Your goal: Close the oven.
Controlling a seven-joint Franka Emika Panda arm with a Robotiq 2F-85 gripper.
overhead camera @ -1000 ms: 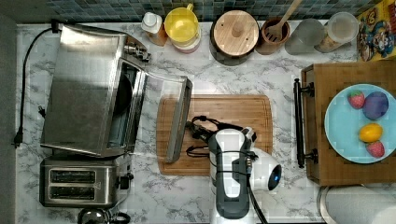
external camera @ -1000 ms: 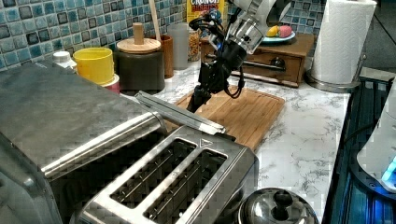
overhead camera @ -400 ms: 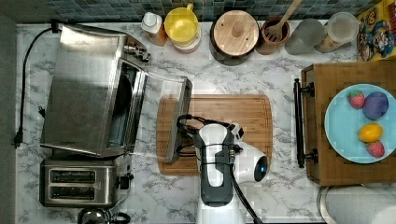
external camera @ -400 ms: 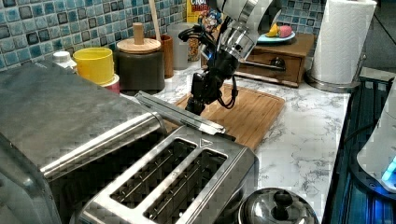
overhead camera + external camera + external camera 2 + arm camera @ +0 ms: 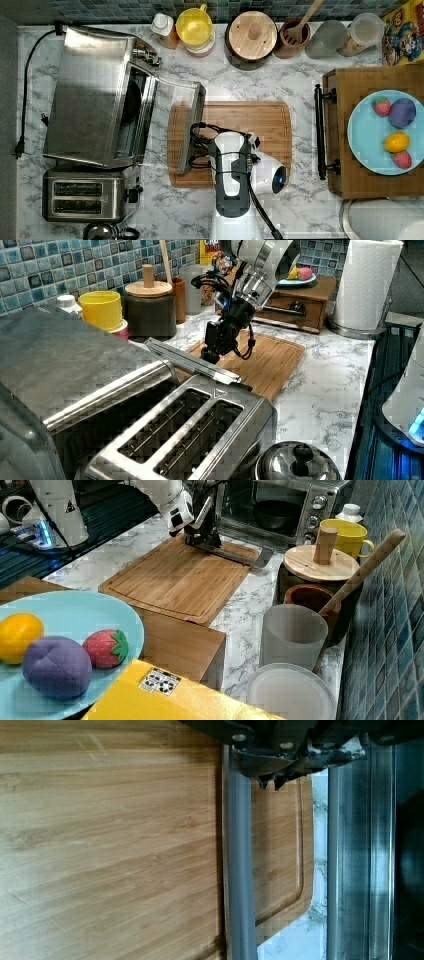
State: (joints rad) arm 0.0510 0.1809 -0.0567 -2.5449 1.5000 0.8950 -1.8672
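The large boxy brushed stainless-steel toaster oven [image 5: 97, 95] stands at the 9 o'clock side of the marble counter [image 5: 300, 80] in the top view, with its black power cord [image 5: 24, 90] running down its outer side. Its glass drop-down door [image 5: 172, 117] is lowered and lies roughly flat. The steel bar handle [image 5: 192, 130] at the door's free edge hangs over the 9 o'clock end of the rectangular bamboo cutting board [image 5: 250, 130]. A dark pan [image 5: 275, 511] is visible inside the open cavity in the right view.

The black gripper [image 5: 196, 146] of the white robot arm [image 5: 232, 180] is positioned at the handle, near the handle's 6 o'clock end in the top view. In the left view the gripper [image 5: 215, 342] sits against the door's outer edge. In the wrist view the handle [image 5: 240, 870] runs straight out from under the gripper body. The fingers are nearly closed; whether they hold the bar cannot be told from these pictures.

Task status:
1. Approach to the handle: judged complete.
2. Lifting the door: not done; the door remains fully down.
3. Swinging the door up toward 9 o'clock until it seats against the oven front: not done.

The smaller two-slot steel toaster [image 5: 85, 192] at the oven's 6 o'clock side and the round yellow mug [image 5: 194, 25] at 12 o'clock lie outside the door's arc.
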